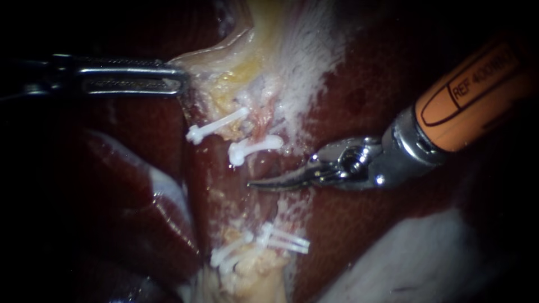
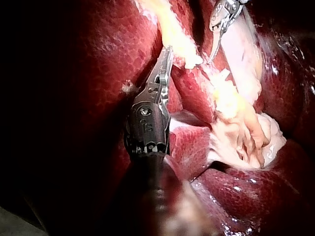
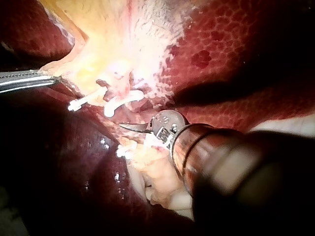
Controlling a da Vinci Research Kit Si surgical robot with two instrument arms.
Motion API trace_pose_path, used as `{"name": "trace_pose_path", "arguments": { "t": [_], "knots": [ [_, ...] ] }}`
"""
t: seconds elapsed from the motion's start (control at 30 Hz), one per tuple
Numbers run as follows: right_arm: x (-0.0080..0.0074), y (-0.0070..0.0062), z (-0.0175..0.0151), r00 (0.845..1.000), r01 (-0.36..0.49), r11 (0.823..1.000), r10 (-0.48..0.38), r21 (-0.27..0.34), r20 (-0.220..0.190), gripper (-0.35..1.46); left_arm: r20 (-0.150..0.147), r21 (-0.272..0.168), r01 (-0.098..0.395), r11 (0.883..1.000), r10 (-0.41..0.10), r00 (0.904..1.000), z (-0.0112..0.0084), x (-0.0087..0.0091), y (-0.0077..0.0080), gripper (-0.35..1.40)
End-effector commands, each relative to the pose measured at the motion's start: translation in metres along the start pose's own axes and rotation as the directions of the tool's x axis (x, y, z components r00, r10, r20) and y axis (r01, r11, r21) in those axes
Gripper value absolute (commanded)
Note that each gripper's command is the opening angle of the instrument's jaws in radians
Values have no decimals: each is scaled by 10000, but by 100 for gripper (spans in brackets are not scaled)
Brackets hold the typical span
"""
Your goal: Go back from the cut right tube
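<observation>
In the endoscope view my right instrument (image 1: 255,184), on an orange shaft, comes in from the right with its curved blades lying together and holding nothing. The tip lies in the gap between two upper white clips (image 1: 216,124) (image 1: 254,147) and the lower clips (image 1: 283,239), where the right tube is parted. My left instrument (image 1: 177,81) reaches in from the left, its jaws shut on the yellowish gallbladder edge (image 1: 236,73). The right wrist view shows the blades (image 3: 129,127) just below the upper clips (image 3: 123,104). In the left wrist view the left jaws (image 2: 166,59) hold the yellow tissue.
Dark red liver (image 1: 359,224) lies on both sides of the clipped strip. A pale white mass (image 1: 426,264) fills the lower right corner under the right shaft. A glossy liver lobe (image 1: 135,202) bulges at the lower left.
</observation>
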Motion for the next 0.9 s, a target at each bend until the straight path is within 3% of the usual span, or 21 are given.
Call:
{"name": "trace_pose_path", "arguments": {
  "t": [0.03, 0.37, 0.43, 0.63, 0.73, 0.9],
  "knots": [
    [0, 0, 0, 10000, -3, 10000, 3, -4, -3, -35, 4, 3, -2, 10000, 2, 10000, 0, 0, 0, -35],
    [-7, 1, 6, 10000, -57, 10000, 57, 10, 1, -33, 5, 25, -6, 10000, 6, 10000, 1, 1, 0, -35],
    [-8, 2, 7, 10000, -47, 10000, 47, 6, 3, -16, 5, 24, -5, 10000, 5, 10000, 1, 1, -1, -35],
    [-9, 6, 10, 9998, -28, 9999, 25, -138, -175, 71, 5, 23, -6, 10000, 6, 10000, 1, 1, -1, -35],
    [-8, 7, 10, 9997, -32, 9998, 27, -207, -247, 83, 5, 22, -7, 10000, 7, 10000, 1, 1, -1, -35],
    [-9, 9, 8, 9996, -34, 9997, 27, -229, -271, 88, 6, 21, -11, 10000, 11, 10000, 1, 2, -1, -35]
  ]
}}
